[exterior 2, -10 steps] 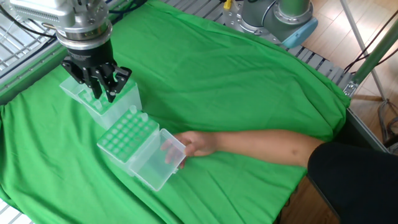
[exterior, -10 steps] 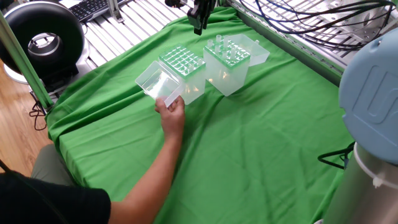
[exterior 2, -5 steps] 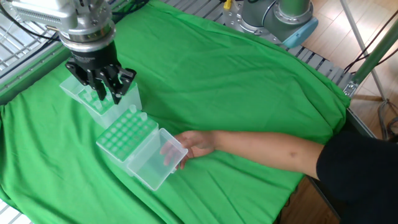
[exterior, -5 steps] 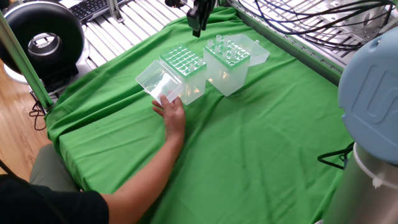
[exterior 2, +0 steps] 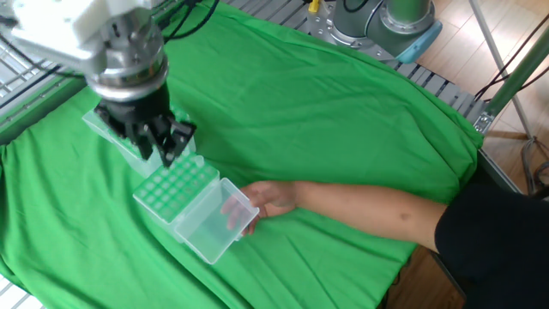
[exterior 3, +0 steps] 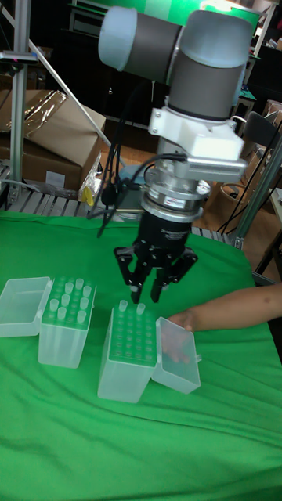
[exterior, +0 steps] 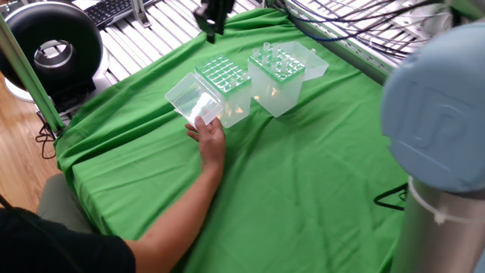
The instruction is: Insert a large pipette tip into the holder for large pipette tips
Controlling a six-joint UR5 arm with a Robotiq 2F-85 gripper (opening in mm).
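I have the black two-finger gripper [exterior 3: 146,291] hanging just above the back edge of the tall translucent plastic box with the greenish grid-of-holes top [exterior 3: 128,354], the holder for large pipette tips. The fingers are partly open and point straight down. From my views I cannot tell whether a tip sits between them.

The holder stands on the green-cloth-covered table [exterior: 318,174], towards the edge where the metal racking runs. Its hinged clear lid [exterior 3: 177,356] is swung open to the side. A person's bare hand [exterior: 208,138], reaching in from the opposite edge of the table, rests its fingers on that lid. A couple of tips stand up in the back row of the holder's grid, right under the gripper.

Just beside the holder is a second translucent grid-topped box [exterior 3: 68,322] with many pale tips poking out of it. Its own clear lid [exterior 3: 23,306] lies open on the side away from the holder.
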